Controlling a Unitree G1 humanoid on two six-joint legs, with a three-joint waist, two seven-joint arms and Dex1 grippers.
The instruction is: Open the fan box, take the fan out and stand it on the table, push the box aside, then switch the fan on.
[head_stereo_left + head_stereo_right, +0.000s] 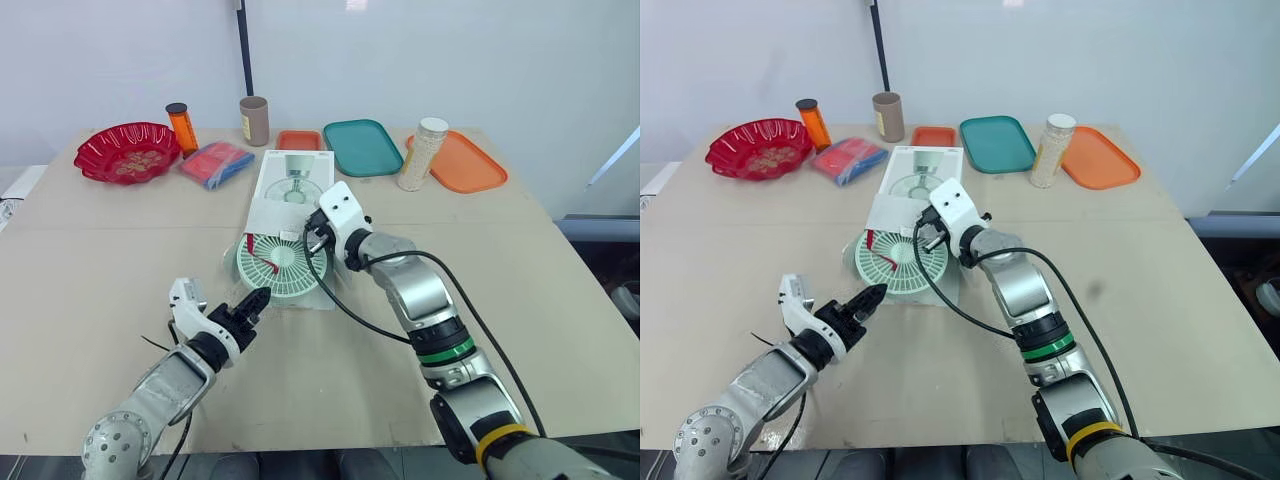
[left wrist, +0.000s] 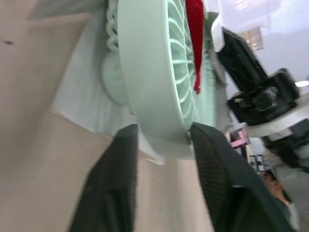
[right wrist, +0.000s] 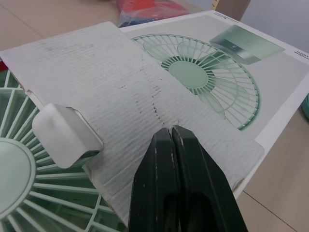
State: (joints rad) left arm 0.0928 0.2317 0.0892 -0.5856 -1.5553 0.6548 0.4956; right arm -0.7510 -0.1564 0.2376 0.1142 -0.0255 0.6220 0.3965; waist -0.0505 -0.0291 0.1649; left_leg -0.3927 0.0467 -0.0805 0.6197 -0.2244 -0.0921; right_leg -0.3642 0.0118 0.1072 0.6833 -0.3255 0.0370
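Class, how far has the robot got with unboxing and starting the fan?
Done: the box is open at its flap and the fan lies partly out. In hand: the left claw, open, straddles the fan's rim; the right claw, shut, rests on the flap. Left: standing the fan up, pushing the box aside, switching on.

No legible text, brand or number anywhere.
Fan box (image 3: 227,72), desk centre: lid carries printed fan picture; tiny print lines at lid's edges, too small to read.
Brown canister (image 1: 254,120), far side of desk: yellowish label patch, lettering unreadable.
Orange bottle (image 1: 182,128), far left: no readable marking.
Grain-filled jar (image 1: 422,153), far right: no readable marking.
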